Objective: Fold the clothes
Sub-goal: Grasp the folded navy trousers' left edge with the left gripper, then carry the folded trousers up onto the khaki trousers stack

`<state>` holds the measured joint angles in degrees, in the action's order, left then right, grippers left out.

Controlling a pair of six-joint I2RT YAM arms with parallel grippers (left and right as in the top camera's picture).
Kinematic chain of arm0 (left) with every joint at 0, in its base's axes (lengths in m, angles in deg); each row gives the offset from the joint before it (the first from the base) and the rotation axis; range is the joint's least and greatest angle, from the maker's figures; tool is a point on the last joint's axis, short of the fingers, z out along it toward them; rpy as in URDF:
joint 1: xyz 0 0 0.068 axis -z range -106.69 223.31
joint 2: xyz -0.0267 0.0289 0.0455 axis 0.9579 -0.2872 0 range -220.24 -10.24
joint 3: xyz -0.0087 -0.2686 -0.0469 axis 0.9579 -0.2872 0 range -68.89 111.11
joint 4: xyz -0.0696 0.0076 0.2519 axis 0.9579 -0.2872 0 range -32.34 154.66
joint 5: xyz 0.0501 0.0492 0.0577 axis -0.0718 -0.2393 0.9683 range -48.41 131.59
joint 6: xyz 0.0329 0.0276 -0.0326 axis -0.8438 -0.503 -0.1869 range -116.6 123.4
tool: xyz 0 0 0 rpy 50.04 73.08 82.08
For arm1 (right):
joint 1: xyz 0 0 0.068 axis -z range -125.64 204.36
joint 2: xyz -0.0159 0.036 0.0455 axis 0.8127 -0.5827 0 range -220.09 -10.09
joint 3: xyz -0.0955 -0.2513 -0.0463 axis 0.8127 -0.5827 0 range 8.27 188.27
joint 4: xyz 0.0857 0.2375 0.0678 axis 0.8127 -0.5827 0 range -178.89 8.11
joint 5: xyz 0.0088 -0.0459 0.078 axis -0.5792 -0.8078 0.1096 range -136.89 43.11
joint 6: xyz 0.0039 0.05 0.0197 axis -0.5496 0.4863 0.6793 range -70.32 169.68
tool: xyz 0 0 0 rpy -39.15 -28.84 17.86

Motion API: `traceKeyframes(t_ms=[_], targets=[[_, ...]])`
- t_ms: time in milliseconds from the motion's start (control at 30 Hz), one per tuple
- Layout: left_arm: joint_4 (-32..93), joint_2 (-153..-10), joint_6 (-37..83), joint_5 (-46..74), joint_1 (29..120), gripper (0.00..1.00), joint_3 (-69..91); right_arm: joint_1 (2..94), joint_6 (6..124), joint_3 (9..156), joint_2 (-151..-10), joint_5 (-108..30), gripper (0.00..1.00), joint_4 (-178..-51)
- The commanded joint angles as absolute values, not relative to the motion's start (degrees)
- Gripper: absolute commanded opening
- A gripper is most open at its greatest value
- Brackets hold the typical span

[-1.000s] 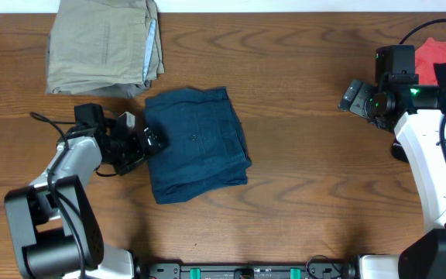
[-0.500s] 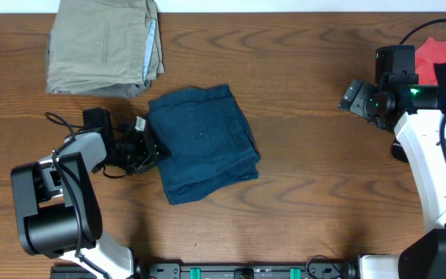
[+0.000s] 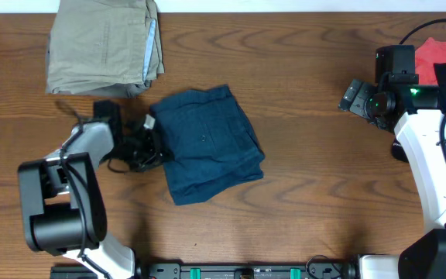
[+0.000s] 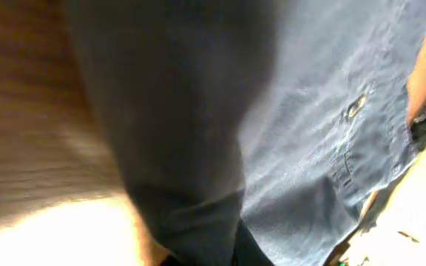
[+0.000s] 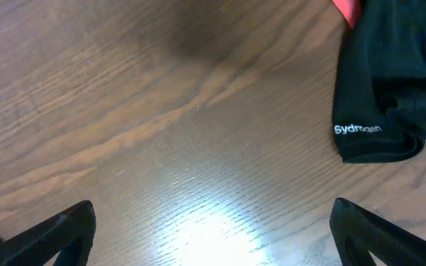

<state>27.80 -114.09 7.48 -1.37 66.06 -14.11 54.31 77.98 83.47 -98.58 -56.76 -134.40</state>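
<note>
The navy shorts (image 3: 211,143) lie folded in a compact stack at the centre of the table (image 3: 316,194). The left gripper (image 3: 152,144) meets the stack's left edge, fingers together; whether cloth is pinched cannot be told. The right gripper (image 3: 356,96) hangs far right, fingers apart, empty. Square the stack with low, slow contact, without dragging the upper layers. Count: one pair of shorts, one khaki garment (image 3: 99,46), one black garment (image 5: 390,81), one red garment (image 3: 440,50).
</note>
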Motion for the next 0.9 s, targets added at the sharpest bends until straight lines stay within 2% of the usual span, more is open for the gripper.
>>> traceKeyframes(t_ms=[0,167,400,867], targets=[[24.3,-114.6,5.1,6.5,70.2,0.06,-6.8,54.2,78.4,83.6,-98.5,-57.0,0.98,-134.3],[20.8,-114.6,5.1,11.7,73.5,0.05,3.8,54.2,78.4,83.6,-98.5,-57.0,0.99,-134.3],[22.2,-114.6,5.1,14.3,72.8,0.06,14.6,54.2,78.4,83.6,-98.5,-57.0,0.99,-134.3],[33.8,-114.8,3.2,26.3,72.8,0.06,18.5,54.2,78.3,83.6,-98.5,-57.0,0.99,-134.3]])
